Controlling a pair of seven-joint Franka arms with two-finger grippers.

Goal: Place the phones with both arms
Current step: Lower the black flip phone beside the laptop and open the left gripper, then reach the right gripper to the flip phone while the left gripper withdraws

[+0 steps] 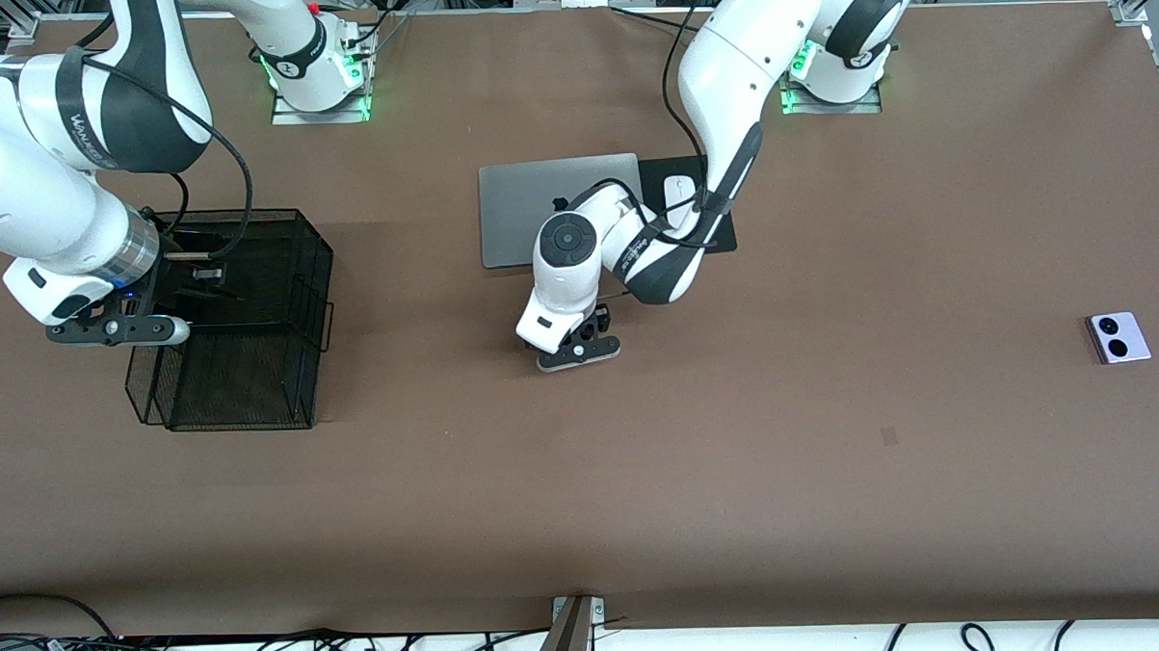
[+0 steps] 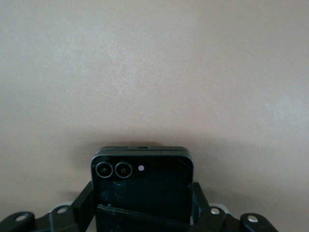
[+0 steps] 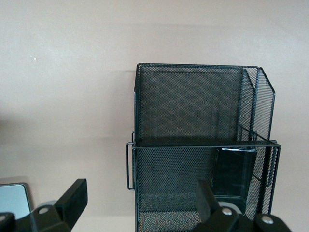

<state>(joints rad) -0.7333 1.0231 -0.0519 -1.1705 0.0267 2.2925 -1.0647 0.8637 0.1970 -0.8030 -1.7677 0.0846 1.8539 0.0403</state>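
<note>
Left end effector [image 1: 580, 350] low over bare surface [image 1: 738, 455], just nearer the front camera than the silver laptop [image 1: 517, 198]; clamped on dark flip phone [image 2: 142, 193]. Right end effector [image 3: 140, 203] spread wide, holding nothing, over black mesh organizer [image 1: 253, 375]; black slab phone [image 3: 235, 174] stands inside. Lavender phone [image 1: 1117, 337] lies alone toward left arm's end.

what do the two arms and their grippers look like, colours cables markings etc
Both are white, rounded, jointed arms with dark grey bands at the joints. The right arm carries grey lettering on one band and a shiny silver wrist ring; the left arm has a round dark cap at its wrist. Loose black cables run along each. The left gripper and right gripper are black with silver screws. Green lights glow at both bases.
</note>
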